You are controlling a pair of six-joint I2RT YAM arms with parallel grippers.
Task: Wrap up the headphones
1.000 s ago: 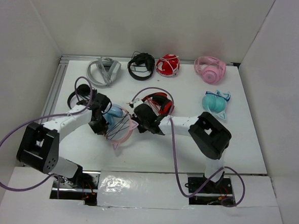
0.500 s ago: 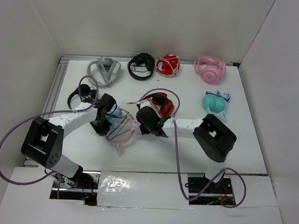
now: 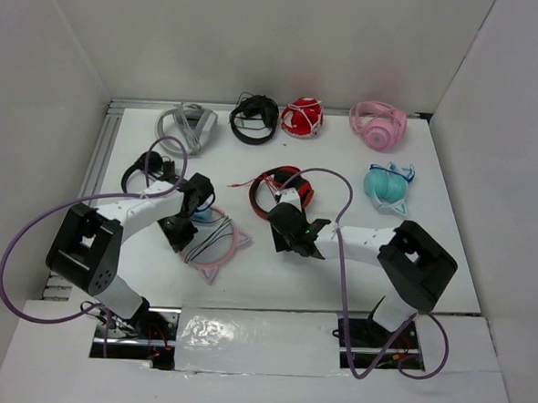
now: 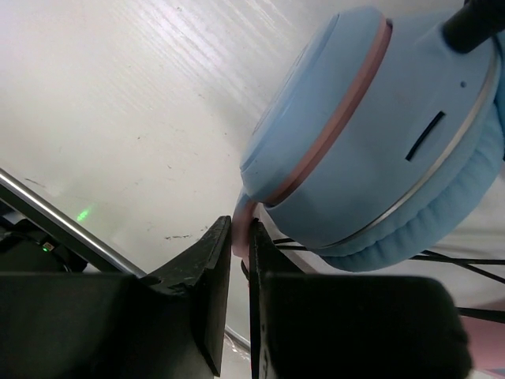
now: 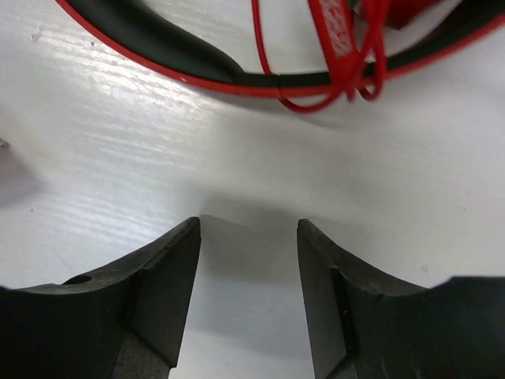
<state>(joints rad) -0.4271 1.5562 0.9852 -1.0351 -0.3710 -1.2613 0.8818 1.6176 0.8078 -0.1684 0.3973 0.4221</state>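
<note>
The headphones (image 3: 214, 241) lie on the table at centre left, with a pink headband, two pink cat ears and thin dark cable strands across them. My left gripper (image 3: 185, 226) is shut on the pink headband (image 4: 240, 227) right beside a light blue earcup (image 4: 371, 126). The dark cable (image 4: 442, 257) runs under that earcup. My right gripper (image 3: 286, 219) is open and empty just above the bare table (image 5: 248, 229), to the right of the headphones and apart from them.
Red-and-black headphones (image 3: 283, 189) with red cable (image 5: 331, 47) lie just ahead of my right gripper. Black headphones (image 3: 148, 167) lie at the left. Grey (image 3: 187, 128), black (image 3: 254, 118), red (image 3: 302, 117) and pink (image 3: 377, 124) headphones line the back; teal ones (image 3: 386, 186) lie at the right.
My right gripper has drawn back to the right, away from the headphones. My left gripper has shifted slightly with the headband, and the headphones now lie lower and flatter on the table.
</note>
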